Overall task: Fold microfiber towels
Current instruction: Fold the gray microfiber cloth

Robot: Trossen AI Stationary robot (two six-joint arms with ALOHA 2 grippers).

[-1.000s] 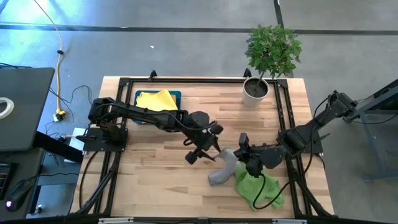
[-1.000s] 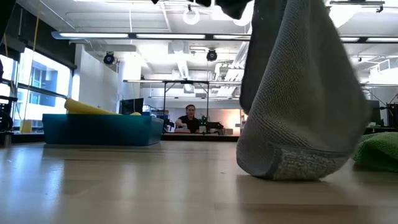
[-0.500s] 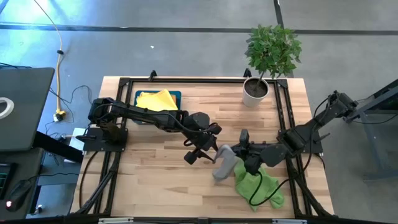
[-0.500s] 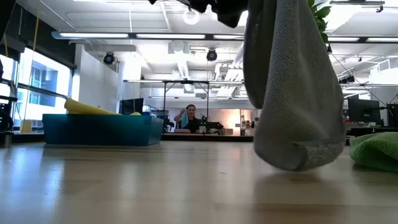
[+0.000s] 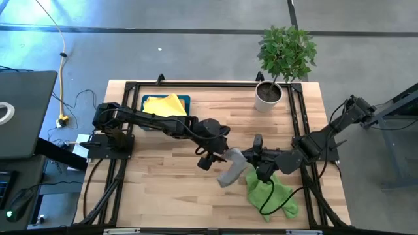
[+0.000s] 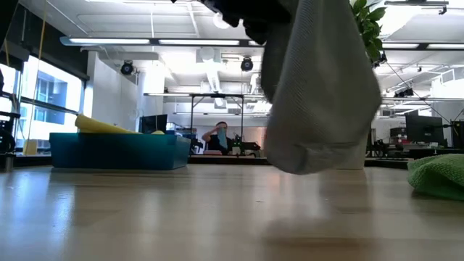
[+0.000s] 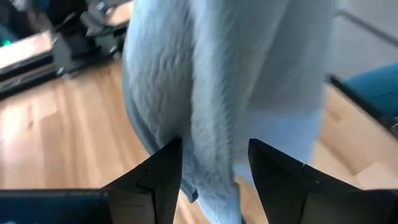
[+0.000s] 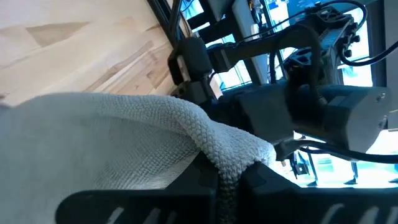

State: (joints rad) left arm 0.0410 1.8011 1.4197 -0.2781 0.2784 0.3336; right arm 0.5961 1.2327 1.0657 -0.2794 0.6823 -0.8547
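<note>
Grey towel [image 5: 230, 171]: held in the air between the two tools, its lower edge hanging clear of the surface [image 5: 163, 189] in the low view.

Right tool [image 5: 256, 155]: fully closed, with a bunched fold of the grey towel pinched between its fingers [image 8: 261, 186], as shown by the right wrist view.

Left tool [image 5: 210, 157]: fingers [image 7: 155, 180] set fairly wide, with the hanging grey towel passing through the gap between them; whether the cloth is gripped there cannot be told.

Green towel [image 5: 269, 196]: crumpled on the surface just below and beside the right tool, with a dark cable lying across it.

Teal tray [image 5: 167, 104]: placed well behind the left tool, beside that arm's base, on the far side of the surface; a yellow towel [image 5: 163, 104] is piled in it and rises above the rim.

Potted plant [image 5: 282, 59]: stood at the far corner of the surface, well beyond the right tool.

Person [image 6: 220, 138]: seen in the room beyond the surface, in the low view only.
</note>
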